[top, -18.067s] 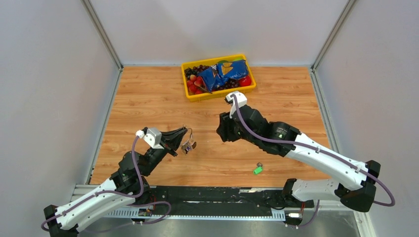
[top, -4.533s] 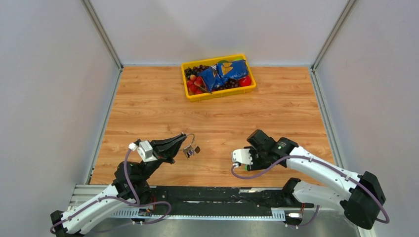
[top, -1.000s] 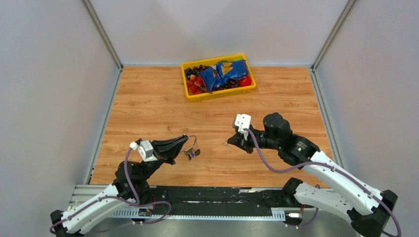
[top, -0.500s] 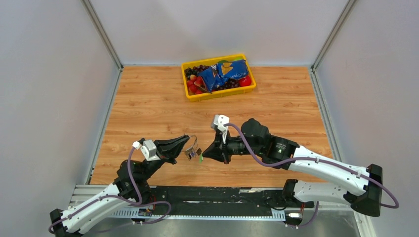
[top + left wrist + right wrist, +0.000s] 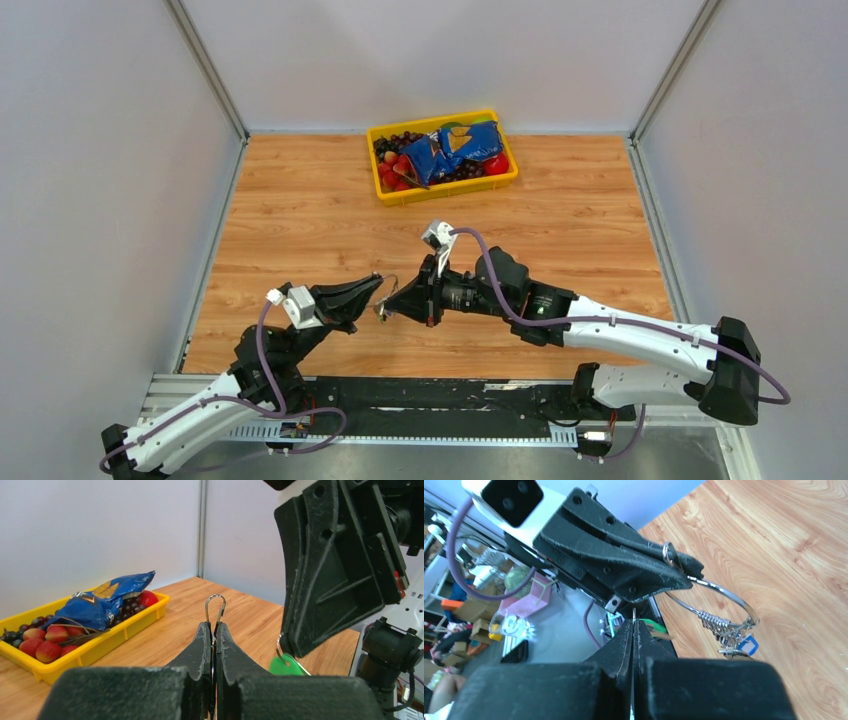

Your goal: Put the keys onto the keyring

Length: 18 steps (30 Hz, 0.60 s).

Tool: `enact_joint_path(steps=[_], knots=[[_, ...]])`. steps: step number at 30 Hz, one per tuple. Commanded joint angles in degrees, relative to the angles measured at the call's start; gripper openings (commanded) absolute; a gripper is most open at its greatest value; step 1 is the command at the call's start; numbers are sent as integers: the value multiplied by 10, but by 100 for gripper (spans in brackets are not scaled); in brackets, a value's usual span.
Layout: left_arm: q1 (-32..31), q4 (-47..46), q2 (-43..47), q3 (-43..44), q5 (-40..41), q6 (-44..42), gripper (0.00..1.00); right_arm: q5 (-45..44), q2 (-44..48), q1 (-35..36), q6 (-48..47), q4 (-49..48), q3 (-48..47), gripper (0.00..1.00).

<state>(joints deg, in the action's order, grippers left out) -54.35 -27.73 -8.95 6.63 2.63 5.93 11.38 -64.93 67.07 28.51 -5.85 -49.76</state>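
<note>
My left gripper [image 5: 372, 285] is shut on the keyring [image 5: 724, 594], a thin silver wire loop. The loop sticks up past its fingertips [image 5: 204, 630] in the left wrist view, as keyring [image 5: 215, 604]. A wire coil and small keys with a blue tag [image 5: 749, 644] hang from the ring's far end. My right gripper [image 5: 388, 311] is shut on a key with a green tag [image 5: 286, 665], its tip right beside the keyring. In the right wrist view the green tag [image 5: 655, 626] shows just past my right gripper [image 5: 633, 622], below the left gripper [image 5: 624, 565].
A yellow tray [image 5: 448, 190] with a blue snack bag [image 5: 455, 148], round red-yellow fruits and dark grapes stands at the back of the wooden table. Grey walls close in the left, right and far sides. Both arms meet over the near left-centre of the table.
My right arm has swung left across the table with the green-tagged key, from the centre-right to right beside the keyring. The left gripper has held still with the ring.
</note>
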Motion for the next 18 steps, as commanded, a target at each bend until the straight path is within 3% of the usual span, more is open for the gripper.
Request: enact_joint_path(steps=[1, 18], knots=[[-1, -42, 13, 1, -39, -14, 0, -24, 4, 3, 65, -80, -5, 0], [-1, -75, 36, -6, -119, 3, 0, -18, 20, 2, 129, -156, 36, 0]])
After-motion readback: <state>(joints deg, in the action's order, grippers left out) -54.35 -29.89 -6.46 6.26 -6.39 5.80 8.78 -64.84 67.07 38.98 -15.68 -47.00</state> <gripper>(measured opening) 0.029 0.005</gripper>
